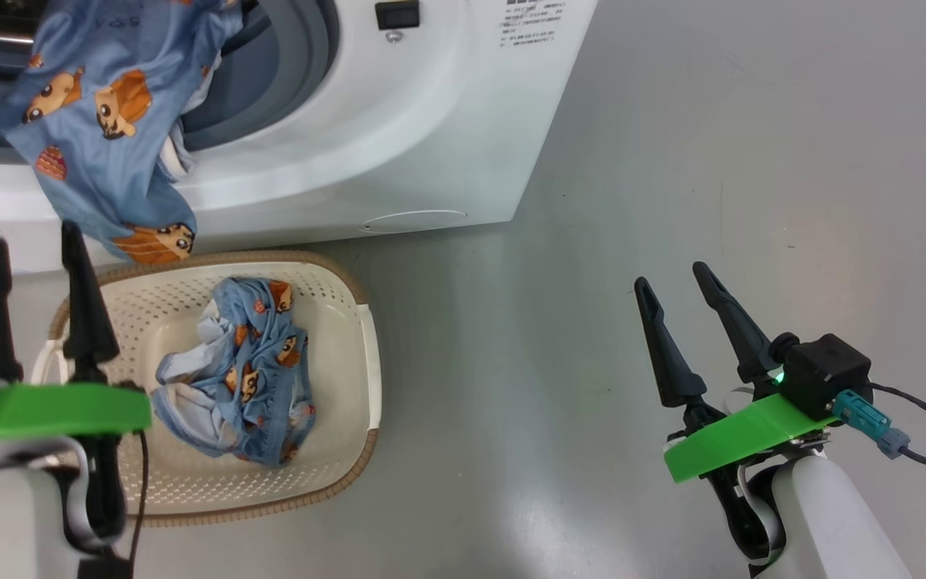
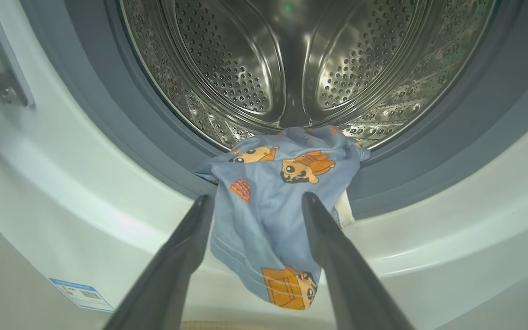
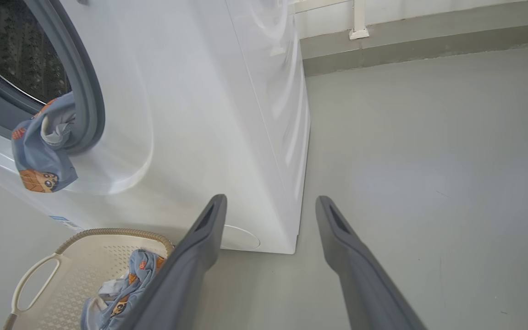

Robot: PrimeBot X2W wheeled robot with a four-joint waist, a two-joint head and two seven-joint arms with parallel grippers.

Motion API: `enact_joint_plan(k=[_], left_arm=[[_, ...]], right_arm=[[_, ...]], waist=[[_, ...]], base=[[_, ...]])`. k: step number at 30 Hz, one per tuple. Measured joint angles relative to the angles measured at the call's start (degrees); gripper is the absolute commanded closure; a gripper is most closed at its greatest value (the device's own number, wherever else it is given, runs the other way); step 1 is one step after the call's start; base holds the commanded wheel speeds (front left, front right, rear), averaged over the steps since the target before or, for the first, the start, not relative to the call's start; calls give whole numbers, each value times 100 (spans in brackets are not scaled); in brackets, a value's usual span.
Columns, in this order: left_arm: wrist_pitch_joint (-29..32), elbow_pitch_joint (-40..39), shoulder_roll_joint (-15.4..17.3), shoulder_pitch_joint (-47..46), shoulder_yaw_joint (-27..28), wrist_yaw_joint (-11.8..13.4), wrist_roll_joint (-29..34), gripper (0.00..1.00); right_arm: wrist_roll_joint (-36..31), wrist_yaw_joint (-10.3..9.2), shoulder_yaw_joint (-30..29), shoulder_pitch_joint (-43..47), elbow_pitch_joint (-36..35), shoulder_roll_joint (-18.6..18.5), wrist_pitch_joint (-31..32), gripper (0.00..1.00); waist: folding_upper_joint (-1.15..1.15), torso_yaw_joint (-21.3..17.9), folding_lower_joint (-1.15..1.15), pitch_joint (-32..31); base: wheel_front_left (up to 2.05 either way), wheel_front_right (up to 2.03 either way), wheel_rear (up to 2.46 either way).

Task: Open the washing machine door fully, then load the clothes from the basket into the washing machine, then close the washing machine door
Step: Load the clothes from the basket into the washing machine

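Your left gripper [image 1: 33,235] is sitting wide open, long dark fingers [image 2: 186,247] spread, gripping nothing. Just ahead of it a light blue fabric piece with orange-brown bear faces [image 2: 264,183] is draping over the grey-blue rubber gasket [image 2: 108,119]. It's lying part inside the perforated steel drum [image 2: 227,59] and part hanging down the front of the big white front-loading washing machine [image 1: 399,129]. Can't tell if it's touching the fingers. Just right of that hand, the small cream-white perforated plastic basket with brown woven-look rim [image 1: 372,362] is sitting on the grey floor [image 1: 672,121], holding a crumpled bundle of the same bear-print fabric [image 1: 246,370]. Your right gripper [image 1: 670,273] is hovering open too, empty, with the basket well off to its left and the machine's corner ahead-left.
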Motion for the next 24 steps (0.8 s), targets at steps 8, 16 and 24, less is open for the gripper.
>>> enact_joint_plan(k=[8,16,24], left_arm=[[0,-92,-123,632,76,0,96,0],[0,-127,-147,1030,89,0,175,0],[0,-132,-153,1227,79,5,74,0]], right_arm=[[0,0,-5,0,5,0,0,0],[0,0,-3,-1,8,0,-1,0],[0,0,-14,-1,8,0,0,0]], waist=[[0,4,0,6],[0,-3,0,-5],[0,-17,0,-21]], base=[[0,0,0],[0,0,0],[0,0,0]])
